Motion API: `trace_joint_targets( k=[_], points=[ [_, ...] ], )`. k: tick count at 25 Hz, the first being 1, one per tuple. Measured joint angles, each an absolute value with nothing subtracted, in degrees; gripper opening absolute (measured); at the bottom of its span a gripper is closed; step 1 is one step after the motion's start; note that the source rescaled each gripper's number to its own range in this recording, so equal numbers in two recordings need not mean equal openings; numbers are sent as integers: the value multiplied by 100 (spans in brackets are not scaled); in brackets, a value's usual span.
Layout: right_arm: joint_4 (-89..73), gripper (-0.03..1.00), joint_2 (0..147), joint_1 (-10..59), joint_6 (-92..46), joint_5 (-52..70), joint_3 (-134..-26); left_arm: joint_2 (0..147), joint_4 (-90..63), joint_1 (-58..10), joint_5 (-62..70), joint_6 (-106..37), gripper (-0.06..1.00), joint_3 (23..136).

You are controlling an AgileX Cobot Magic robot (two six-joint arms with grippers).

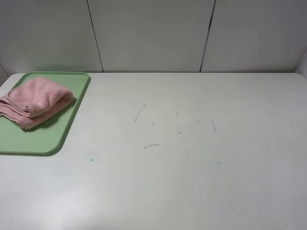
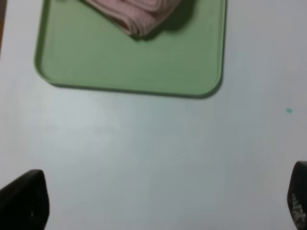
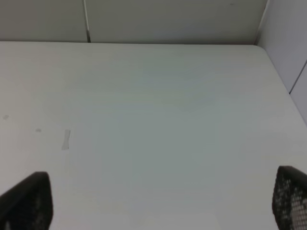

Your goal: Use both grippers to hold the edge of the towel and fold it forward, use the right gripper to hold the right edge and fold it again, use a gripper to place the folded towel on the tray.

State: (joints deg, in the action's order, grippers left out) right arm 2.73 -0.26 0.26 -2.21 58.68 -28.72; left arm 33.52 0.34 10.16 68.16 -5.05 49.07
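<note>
The folded pink towel [image 1: 34, 101] lies on the pale-green tray [image 1: 72, 108] at the far left of the table. It also shows in the left wrist view [image 2: 136, 13], bunched on the tray [image 2: 129, 62]. No arm shows in the exterior high view. My left gripper [image 2: 158, 201] is open and empty above bare table, apart from the tray's near rim. My right gripper [image 3: 160, 199] is open and empty over bare table on the right side. The towel's hem, tag and loop cannot be made out.
The white table [image 1: 192, 167] bears small scuffs and tape bits [image 1: 151, 145] near the middle and a small green speck [image 1: 91, 160]. Grey wall panels [image 1: 153, 33] stand behind the table's back edge.
</note>
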Motion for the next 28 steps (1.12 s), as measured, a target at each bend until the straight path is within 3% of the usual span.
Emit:
trace_joint_targets(
  k=[14, 20, 28],
  points=[
    [273, 100, -26, 26, -221, 5868, -2872, 1556, -484, 1004, 6787, -529, 100, 3765],
    [273, 100, -26, 26, -221, 5866, -2872, 621, -321, 615, 6082, -535, 100, 3104],
    [273, 100, -26, 26, -221, 5866, -2872, -19, -246, 473, 6077, -535, 100, 2792]
  ],
)
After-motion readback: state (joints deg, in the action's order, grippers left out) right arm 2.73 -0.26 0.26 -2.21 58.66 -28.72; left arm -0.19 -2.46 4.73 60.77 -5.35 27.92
